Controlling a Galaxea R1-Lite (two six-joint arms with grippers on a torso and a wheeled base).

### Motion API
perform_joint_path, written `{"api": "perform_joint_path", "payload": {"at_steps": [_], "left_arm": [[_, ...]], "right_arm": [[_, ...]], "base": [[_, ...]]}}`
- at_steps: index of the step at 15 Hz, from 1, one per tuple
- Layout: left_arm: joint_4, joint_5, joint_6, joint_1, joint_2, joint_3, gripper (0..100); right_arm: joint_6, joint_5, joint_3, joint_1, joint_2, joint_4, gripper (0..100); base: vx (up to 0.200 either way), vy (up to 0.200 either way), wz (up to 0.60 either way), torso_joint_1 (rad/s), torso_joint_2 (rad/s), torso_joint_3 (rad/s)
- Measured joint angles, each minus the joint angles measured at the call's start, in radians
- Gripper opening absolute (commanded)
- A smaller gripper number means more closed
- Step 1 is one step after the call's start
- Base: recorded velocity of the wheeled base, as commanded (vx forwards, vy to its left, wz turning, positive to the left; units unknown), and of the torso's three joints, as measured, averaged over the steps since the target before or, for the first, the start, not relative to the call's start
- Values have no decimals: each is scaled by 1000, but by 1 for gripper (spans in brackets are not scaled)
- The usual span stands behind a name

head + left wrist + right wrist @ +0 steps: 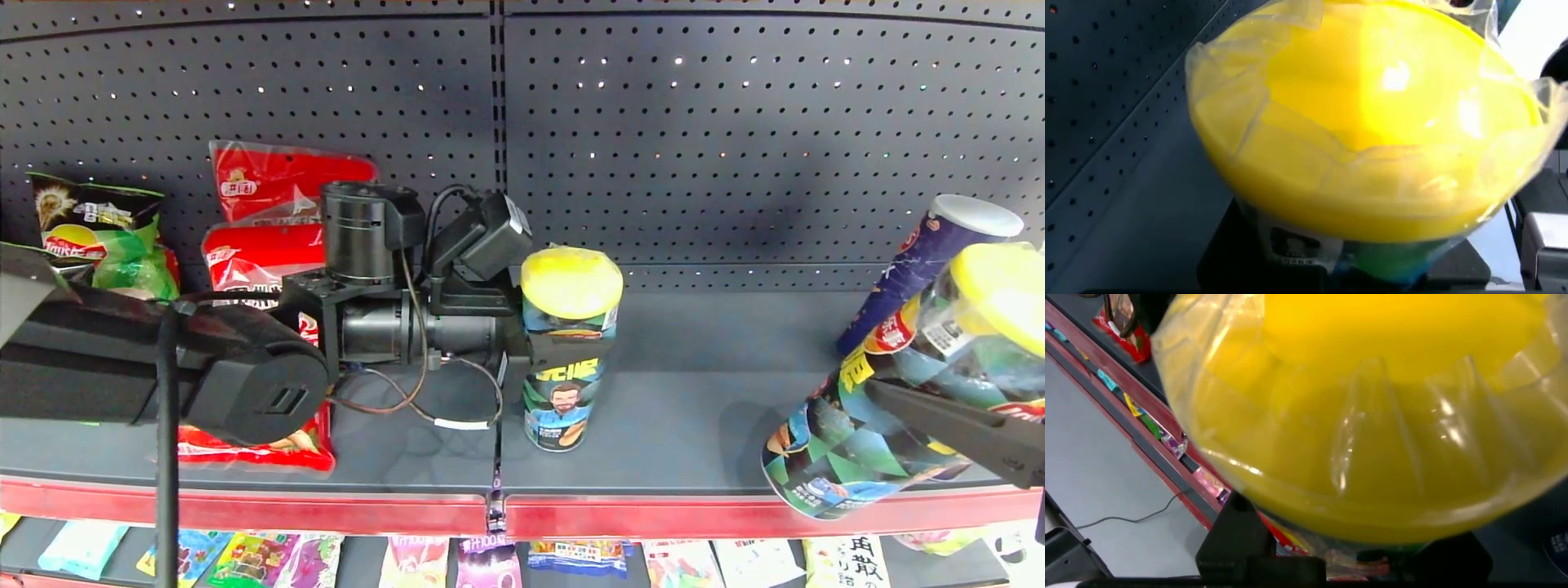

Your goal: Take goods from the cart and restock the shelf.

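The middle canister [565,400] has a bright yellow lid and a teal, green and blue printed body with a cartoon face. The right-hand canister [841,449] has a yellow lid too, over teal, green and black triangles. The tube [914,269] is dark blue with a small red logo and a white cap. Two bags [277,184] are red, and another bag [106,237] is green and yellow. The shelf [694,384] is dark grey with a red front lip. Its pegboard [735,122] is slate blue and dotted with holes.

dark pegboard wall [735,122], grey floor [1094,457]
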State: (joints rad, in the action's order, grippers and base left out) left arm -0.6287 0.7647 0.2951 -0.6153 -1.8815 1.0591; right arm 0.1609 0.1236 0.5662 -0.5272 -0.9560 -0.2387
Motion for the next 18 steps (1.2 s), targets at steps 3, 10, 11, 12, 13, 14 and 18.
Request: {"api": "perform_joint_path", "payload": {"at_steps": [3, 10, 11, 12, 13, 14, 18], "left_arm": [[1, 29, 0, 6, 4, -7, 0], [-5, 70, 14, -6, 17, -60, 0], [-7, 70, 15, -7, 19, -69, 0], [-9, 70, 13, -10, 22, -79, 0], [-8, 70, 12, -15, 24, -87, 0], [-9, 70, 7, -15, 27, -93, 0], [-4, 78, -7, -20, 31, -101, 0]], "right_arm": [[0, 0, 0, 0, -1, 1, 0], [0, 0, 0, 0, -7, 1, 0], [0, 0, 0, 0, -8, 0, 0], [0, 0, 0, 0, -10, 0, 0], [0, 0, 0, 0, -12, -1, 0], [0, 0, 0, 0, -14, -1, 0], [-5, 0, 0, 0, -21, -2, 0]], "base": [[0, 0, 0, 0, 0, 0], [0, 0, 0, 0, 0, 0], [0, 0, 0, 0, 0, 0], [0, 0, 0, 0, 0, 0], [0, 0, 0, 0, 0, 0], [0, 0, 0, 0, 0, 0], [0, 0, 0, 0, 0, 0]]}}
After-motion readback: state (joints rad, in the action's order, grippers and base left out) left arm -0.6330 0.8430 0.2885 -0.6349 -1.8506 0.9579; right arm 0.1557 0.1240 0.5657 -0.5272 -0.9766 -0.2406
